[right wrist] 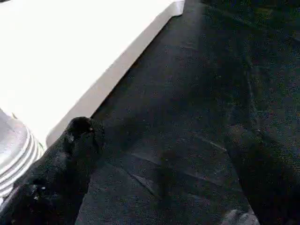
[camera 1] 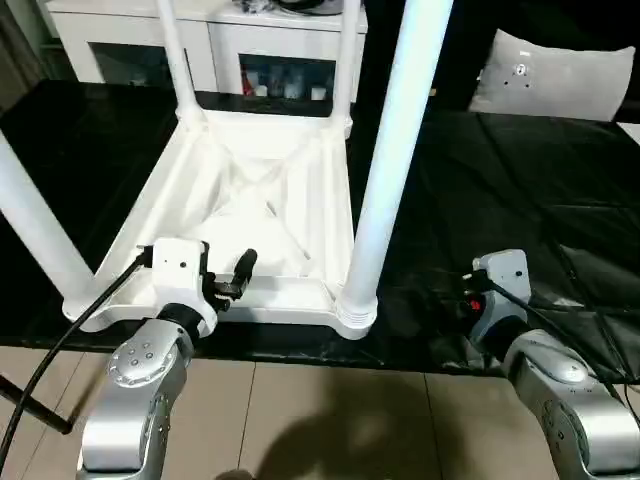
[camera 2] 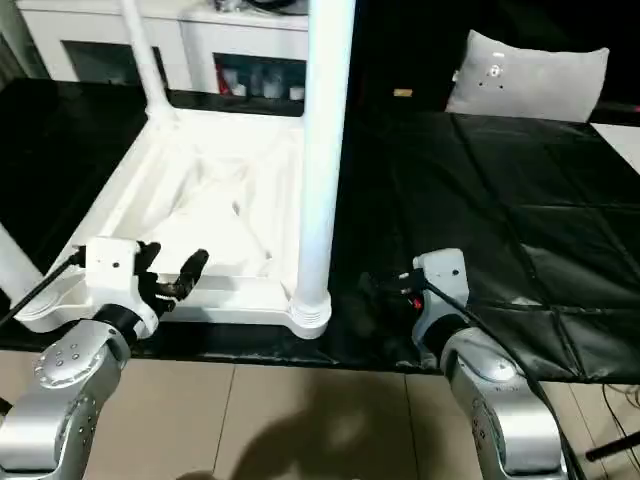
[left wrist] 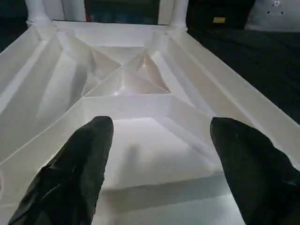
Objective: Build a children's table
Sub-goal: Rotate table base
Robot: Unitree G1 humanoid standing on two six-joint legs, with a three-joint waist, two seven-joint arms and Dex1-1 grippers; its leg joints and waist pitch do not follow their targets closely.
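Upside down at centre-left on the black bench (camera 1: 520, 180) — children's table (camera 1: 250, 215), legs up. Left gripper (camera 1: 225, 278) at its near rim, fingers (left wrist: 84, 159) released. Bare black cover rightward; right gripper (right wrist: 159, 159) spread — tan floor (camera 1: 330, 420) below.

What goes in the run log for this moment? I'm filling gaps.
children's table upturned, legs fitted | left gripper open over near rim | right gripper open, over black cover

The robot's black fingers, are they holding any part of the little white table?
No. The left gripper is open over the table's near edge, gripping nothing. The right gripper is open over the black cover.
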